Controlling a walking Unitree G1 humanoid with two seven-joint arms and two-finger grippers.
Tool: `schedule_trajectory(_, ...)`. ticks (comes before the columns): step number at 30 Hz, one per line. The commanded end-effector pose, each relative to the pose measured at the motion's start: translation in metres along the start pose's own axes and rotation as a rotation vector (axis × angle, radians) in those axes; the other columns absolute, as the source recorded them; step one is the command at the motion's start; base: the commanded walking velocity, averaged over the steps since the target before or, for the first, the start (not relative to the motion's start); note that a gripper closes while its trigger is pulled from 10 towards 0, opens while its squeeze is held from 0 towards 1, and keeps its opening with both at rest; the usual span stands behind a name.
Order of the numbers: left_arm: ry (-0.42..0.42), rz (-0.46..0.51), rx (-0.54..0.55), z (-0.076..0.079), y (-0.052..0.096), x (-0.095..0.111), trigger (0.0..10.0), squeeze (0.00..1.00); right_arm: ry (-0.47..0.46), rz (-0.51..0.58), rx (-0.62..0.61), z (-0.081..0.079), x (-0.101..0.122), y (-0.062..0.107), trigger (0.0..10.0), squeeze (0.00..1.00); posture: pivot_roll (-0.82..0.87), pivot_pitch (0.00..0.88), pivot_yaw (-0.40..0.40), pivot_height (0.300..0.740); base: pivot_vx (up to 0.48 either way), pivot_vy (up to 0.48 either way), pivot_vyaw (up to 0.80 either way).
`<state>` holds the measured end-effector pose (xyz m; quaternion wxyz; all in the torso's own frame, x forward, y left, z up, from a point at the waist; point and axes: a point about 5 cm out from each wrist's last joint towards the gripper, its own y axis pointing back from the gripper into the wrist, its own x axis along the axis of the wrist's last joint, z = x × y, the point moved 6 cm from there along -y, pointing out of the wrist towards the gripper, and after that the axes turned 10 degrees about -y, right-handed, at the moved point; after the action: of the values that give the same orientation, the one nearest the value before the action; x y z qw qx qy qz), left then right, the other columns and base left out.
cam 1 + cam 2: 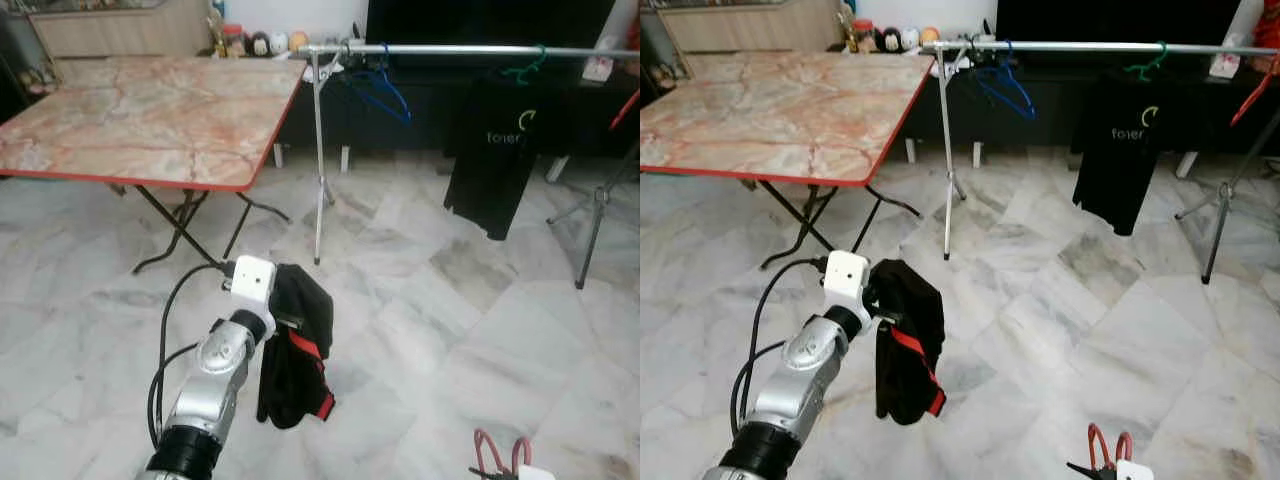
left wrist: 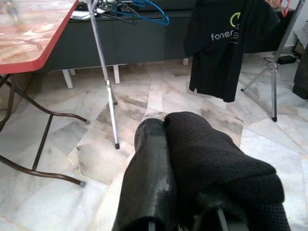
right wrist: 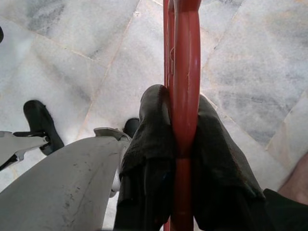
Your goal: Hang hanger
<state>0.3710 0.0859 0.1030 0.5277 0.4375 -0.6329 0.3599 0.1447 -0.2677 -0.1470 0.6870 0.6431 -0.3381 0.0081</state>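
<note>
Right gripper (image 3: pixel 180 144) fingers shut tight on red hanger (image 3: pixel 182 72); left gripper (image 2: pixel 192 159) fingers clamp black cloth (image 1: pixel 295 345); rail (image 1: pixel 470 49) far ahead.

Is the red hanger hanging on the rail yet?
No. The red hanger is clamped in the right tool, low above the floor, away from the rail.

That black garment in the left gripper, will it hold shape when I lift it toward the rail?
Probably not: the black garment droops limp from the left gripper, so expect it to sag and swing. It looks light. Its red-trimmed lower edge hangs loose and could snag the clothes rail.
</note>
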Motion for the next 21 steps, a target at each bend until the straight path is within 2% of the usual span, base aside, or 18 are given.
schedule_trajectory(1, -0.016, 0.023, 0.011, -0.0032, -0.0019, 0.0087, 10.0, 0.0, -0.023, 0.017, 0.0, 0.0, 0.0045, -0.0003, 10.0, 0.0, -0.05, 0.0, 0.001, 0.74, 0.0, 0.307, 0.0)
schedule_trajectory(19, -0.031, 0.01, 0.017, -0.0061, -0.0048, 0.0097, 10.0, 0.0, 0.036, 0.009, 0.021, -0.005, 0.0052, -0.001, 10.0, 0.0, -0.06, 0.0, 0.006, 0.74, 0.0, 0.312, 0.0)
schedule_trajectory(21, -0.033, 0.008, 0.016, -0.0068, -0.0048, 0.0099, 10.0, 0.0, 0.04, 0.006, 0.023, -0.0064, 0.0042, -0.0011, 10.0, 0.0, -0.06, 0.0, 0.007, 0.74, 0.0, 0.0, 0.0)
